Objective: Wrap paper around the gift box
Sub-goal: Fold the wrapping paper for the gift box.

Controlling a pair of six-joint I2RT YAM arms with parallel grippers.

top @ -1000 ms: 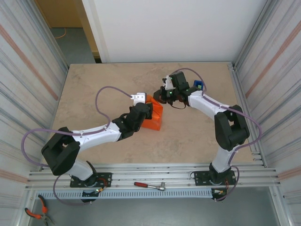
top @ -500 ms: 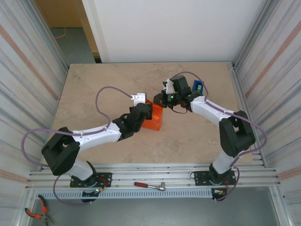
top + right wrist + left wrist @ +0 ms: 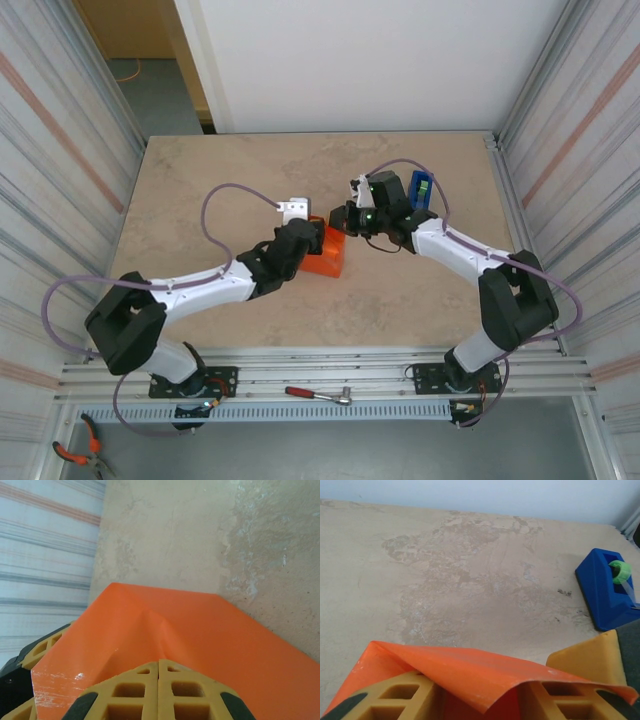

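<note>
Swinging away from the tape dispenser (image 3: 420, 187), my right gripper (image 3: 159, 664), fingers nearly closed, pinches the paper (image 3: 328, 255); left gripper (image 3: 477, 705) straddles it, grip unclear.

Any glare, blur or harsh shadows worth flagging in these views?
Top view: even light, sharp, soft shadows under the arms. Left wrist view: paper near the lens slightly soft, tape dispenser crisp. Right wrist view: whitish streaks, glare or scuffs, on the paper's lower left; table sharp.
</note>
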